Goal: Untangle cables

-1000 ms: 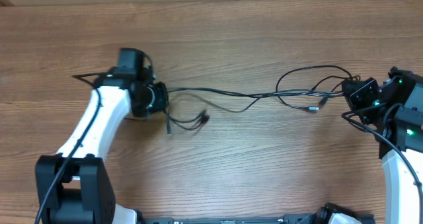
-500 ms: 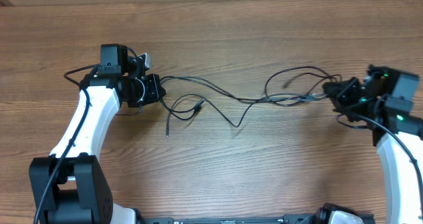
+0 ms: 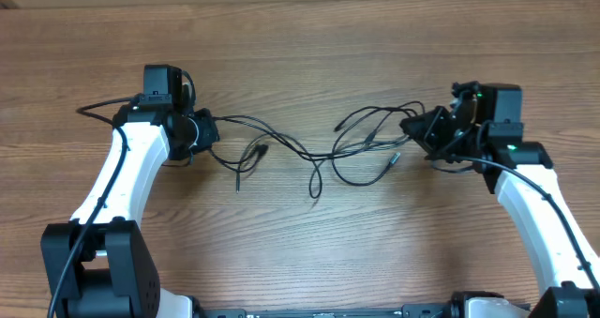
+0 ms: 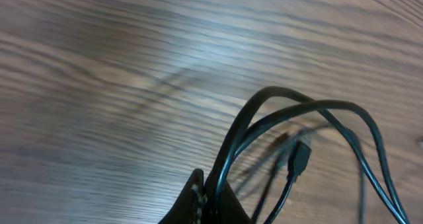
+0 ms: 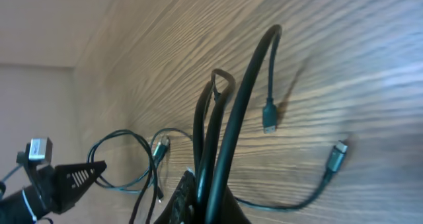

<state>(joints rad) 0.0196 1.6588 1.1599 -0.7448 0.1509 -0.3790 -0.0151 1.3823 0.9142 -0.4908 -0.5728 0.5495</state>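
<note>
Across the wood-grain table (image 3: 300, 46), seen from overhead, two white arms reach inward: the left arm (image 3: 122, 182) from the lower left and the right arm (image 3: 539, 205) from the lower right. Between them the cables (image 3: 314, 157), thin black cords, span the gap in slack loops that cross one another near the middle of the table. The left fingers (image 3: 210, 130) are pinched together on the cables' left end; the left wrist view shows two strands arching up out of the closed tips. The right fingers (image 3: 414, 127) are likewise clamped on a bundle of cable bends, which the right wrist view shows rising steeply from the tips. A dark plug (image 3: 261, 151) lies near the left fingers. A silver-tipped plug (image 3: 394, 156) lies just left of the right fingers, apart from them.
</note>
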